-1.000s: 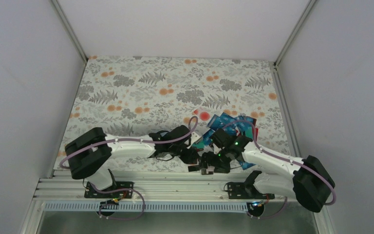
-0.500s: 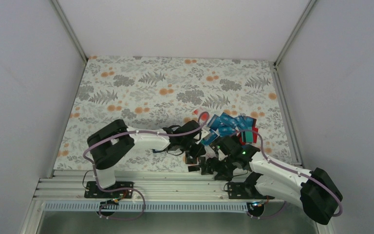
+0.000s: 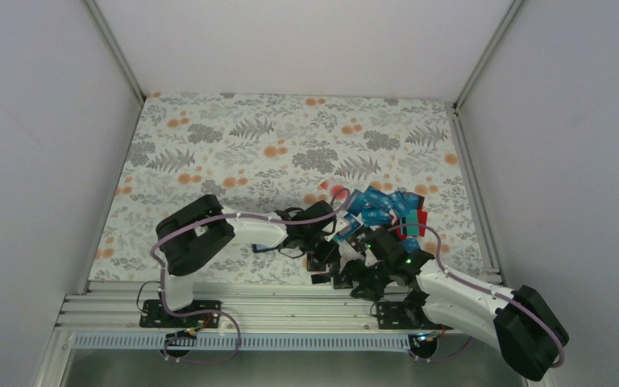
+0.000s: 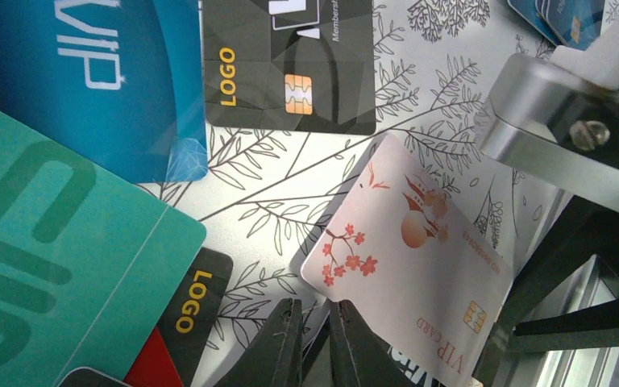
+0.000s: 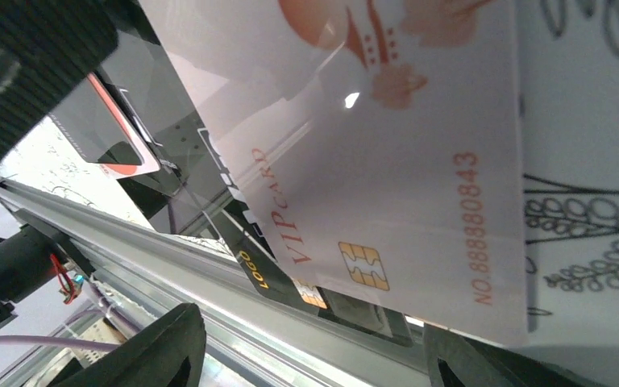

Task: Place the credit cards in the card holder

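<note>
Both arms are down at the near edge of the table [image 3: 234, 137], right of centre, with the credit cards [image 3: 383, 208] fanned out just beyond them on the far-right side.

The one to watch is the pale card [image 4: 411, 278]. It sits tilted, one edge lifted off the cloth, just right of the left gripper [image 4: 314, 310]. That gripper is pinched to a slit, with nothing visible between its fingers. The right gripper [image 5: 310, 326] is the nearer one, practically on top of the card. Its jaws stand wide, and the card's long axis runs roughly along them, so its short width spans the gap. Whether either finger actually touches the card, I cannot tell.

The writing is clear enough: "VIP CARD" and "NO.88880843" beside a gold chip on the pale card. The black card [image 4: 286, 68] says "LOGO" in yellow, the blue card [image 4: 89, 81] says "VIP", and the teal card [image 4: 56, 266] carries big letters I can't read.

The card holder itself I cannot pick out for certain in any view.
</note>
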